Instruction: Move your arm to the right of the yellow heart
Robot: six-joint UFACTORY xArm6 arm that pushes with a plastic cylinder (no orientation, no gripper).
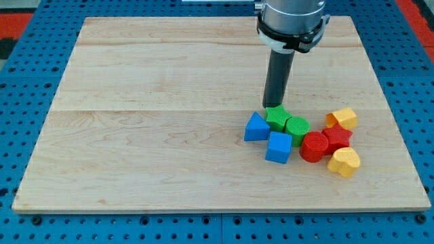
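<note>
Tip (272,106) of the rod, holding nothing, sits at the top edge of the green star (275,116), with the yellow heart (344,162) well off toward the view's lower right, past the red blocks, at the cluster's bottom-right corner.

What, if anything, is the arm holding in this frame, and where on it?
Nothing is held: the arm ends in a plain rod. My tip stands at the top edge of the green star block, far left of the yellow heart.
</note>
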